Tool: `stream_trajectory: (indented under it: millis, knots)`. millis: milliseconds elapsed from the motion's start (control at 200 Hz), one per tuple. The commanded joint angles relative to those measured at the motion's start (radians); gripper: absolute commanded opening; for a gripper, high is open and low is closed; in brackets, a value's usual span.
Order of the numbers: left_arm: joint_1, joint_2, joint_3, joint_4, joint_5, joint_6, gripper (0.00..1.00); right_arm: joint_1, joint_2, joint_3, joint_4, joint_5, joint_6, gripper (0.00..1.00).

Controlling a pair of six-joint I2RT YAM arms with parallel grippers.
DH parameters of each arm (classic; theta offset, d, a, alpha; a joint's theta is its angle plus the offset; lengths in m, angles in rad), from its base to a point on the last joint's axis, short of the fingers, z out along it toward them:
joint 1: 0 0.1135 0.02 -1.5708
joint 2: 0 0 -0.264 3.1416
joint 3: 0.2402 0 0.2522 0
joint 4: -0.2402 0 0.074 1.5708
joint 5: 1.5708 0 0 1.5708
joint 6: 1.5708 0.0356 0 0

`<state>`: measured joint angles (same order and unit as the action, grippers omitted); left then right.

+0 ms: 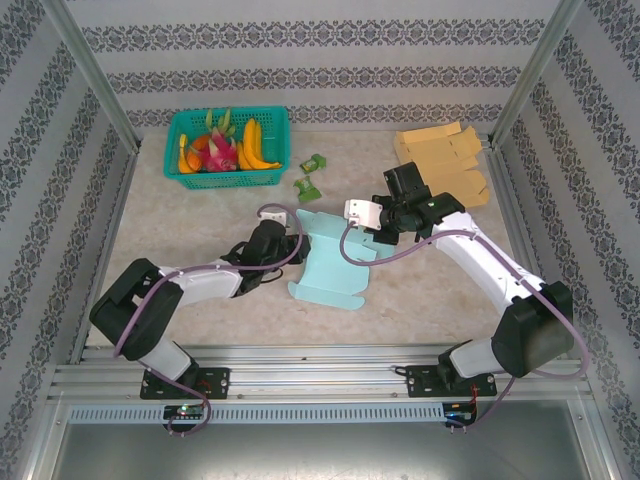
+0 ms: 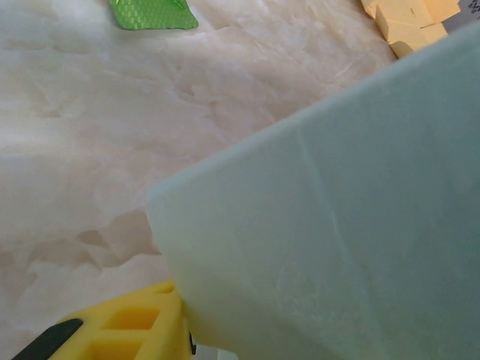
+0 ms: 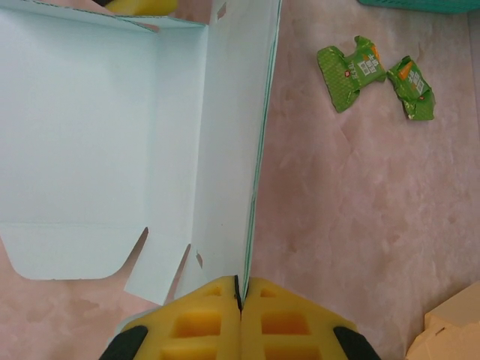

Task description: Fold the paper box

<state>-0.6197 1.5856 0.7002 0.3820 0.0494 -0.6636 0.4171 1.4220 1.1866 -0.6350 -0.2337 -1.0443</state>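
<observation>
- My right pincer [image 3: 240, 300] pinched the paper box [image 3: 90, 135] wall; panels spread left of it.
- My left pincer [image 1: 283, 243] sat at the opposite edge; grip unclear to me.
- I judged wall-folding in hand; next needed a firm crease.

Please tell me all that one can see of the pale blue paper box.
The paper box is thin pale blue card, not yet closed. It lies on the table between the arms, one long wall standing up, its slit flaps and rounded tab spread flat. The right gripper is shut on that wall's edge. A yellow finger of the left gripper sits against its far side.
</observation>
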Motion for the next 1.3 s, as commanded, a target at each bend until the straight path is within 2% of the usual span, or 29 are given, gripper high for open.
stream_trajectory:
  millis: [0,150,310,540,734,894,1004,1294]
  knots:
    - [-0.002,0.031,0.023,0.050,0.032,-0.026,0.33,0.016,0.005,-0.034,0.015,-0.065,0.018,0.00]
    - [-0.002,0.016,0.019,0.038,0.024,-0.016,0.33,0.016,0.009,-0.039,0.016,-0.051,0.008,0.00]
    - [-0.002,-0.111,-0.047,0.011,-0.021,0.039,0.35,0.014,0.003,-0.034,0.027,-0.002,-0.009,0.00]
    - [-0.002,-0.340,-0.214,-0.026,-0.106,0.093,0.37,0.021,-0.030,-0.071,0.091,0.013,-0.037,0.00]
    - [-0.002,-0.611,-0.369,-0.034,-0.177,0.142,0.37,0.051,-0.057,-0.147,0.217,0.080,-0.076,0.00]
    - [0.000,-0.806,-0.448,-0.081,-0.292,0.186,0.44,0.094,-0.079,-0.218,0.359,0.113,-0.167,0.00]
    - [0.000,-0.823,-0.468,-0.074,-0.297,0.228,0.45,0.135,-0.079,-0.257,0.461,0.131,-0.227,0.00]
    - [0.000,-0.695,-0.513,0.086,-0.278,0.266,0.45,0.193,-0.015,-0.267,0.589,0.218,-0.292,0.00]
